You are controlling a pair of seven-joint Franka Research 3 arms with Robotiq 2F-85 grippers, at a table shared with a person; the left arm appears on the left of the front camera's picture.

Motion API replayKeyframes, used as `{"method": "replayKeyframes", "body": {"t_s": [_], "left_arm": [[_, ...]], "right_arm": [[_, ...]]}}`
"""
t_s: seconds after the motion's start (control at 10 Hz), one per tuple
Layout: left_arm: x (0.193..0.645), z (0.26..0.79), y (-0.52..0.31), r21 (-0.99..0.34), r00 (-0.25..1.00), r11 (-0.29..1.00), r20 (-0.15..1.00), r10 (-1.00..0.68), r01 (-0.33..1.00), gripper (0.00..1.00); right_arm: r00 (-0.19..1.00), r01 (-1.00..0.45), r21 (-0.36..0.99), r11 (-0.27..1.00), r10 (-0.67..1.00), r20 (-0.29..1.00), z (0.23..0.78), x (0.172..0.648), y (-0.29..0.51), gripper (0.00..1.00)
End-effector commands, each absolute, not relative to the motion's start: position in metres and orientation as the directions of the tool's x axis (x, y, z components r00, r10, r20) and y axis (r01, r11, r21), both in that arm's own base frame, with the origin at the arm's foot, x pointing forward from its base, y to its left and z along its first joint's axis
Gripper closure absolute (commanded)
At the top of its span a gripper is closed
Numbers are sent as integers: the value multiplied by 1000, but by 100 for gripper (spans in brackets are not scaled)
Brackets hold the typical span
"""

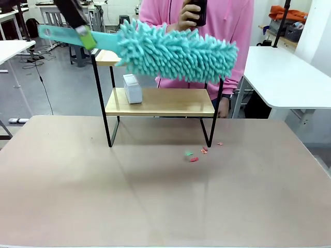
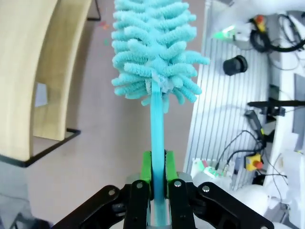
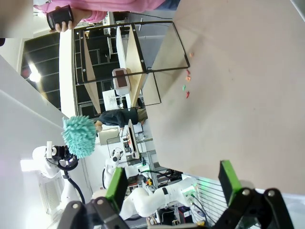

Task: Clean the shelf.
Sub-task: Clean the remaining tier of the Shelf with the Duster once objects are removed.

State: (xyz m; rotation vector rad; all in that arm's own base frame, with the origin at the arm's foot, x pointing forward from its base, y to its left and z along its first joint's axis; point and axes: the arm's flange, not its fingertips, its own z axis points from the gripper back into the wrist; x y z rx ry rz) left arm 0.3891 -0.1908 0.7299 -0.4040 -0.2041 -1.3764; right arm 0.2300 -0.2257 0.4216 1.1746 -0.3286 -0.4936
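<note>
Standing near the far edge of the table, the shelf (image 1: 170,101), a small two-tier rack of two light wood boards in a thin black metal frame, faced me on its four legs. On its lower board, toward my left, sat a small white boxy device (image 1: 132,88); any print on it was too small to read. My left gripper (image 2: 158,160) was clamped tight on the flat teal plastic handle of a fluffy teal chenille duster (image 1: 176,51), which lay level at the height of the top board. From my left wrist, a gap showed between the fluff and the boards. My right gripper (image 3: 172,181) hung with its jaws wide apart, holding nothing. Near the shelf's right front leg, small red and green scraps (image 1: 195,156) lay on the matte beige tabletop (image 1: 155,206). Behind the shelf stood a person in a pink top, one hand (image 1: 186,18) around a dark cylinder (image 1: 200,11). White tables (image 1: 289,77) flanked us on a grey floor (image 1: 62,93).
</note>
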Motion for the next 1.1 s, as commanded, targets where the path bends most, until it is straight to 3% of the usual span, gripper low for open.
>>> {"method": "replayKeyframes", "body": {"t_s": [0.0,0.4,0.6,0.8,1.0], "left_arm": [[388,748,-166,-186,203,129,466,-861,974,88],[373,756,-141,-178,219,147,523,-824,973,88],[356,780,-94,-177,248,175,633,-733,969,88],[331,788,-7,-165,342,333,730,-592,928,88],[310,758,74,-244,530,560,730,-431,792,88]], "right_arm": [[853,174,935,310,-522,14,422,229,-225,0],[853,174,935,310,-522,14,422,229,-225,0],[853,174,935,310,-522,14,422,229,-225,0],[853,174,935,310,-522,14,422,229,-225,0],[853,174,935,310,-522,14,422,229,-225,0]]}}
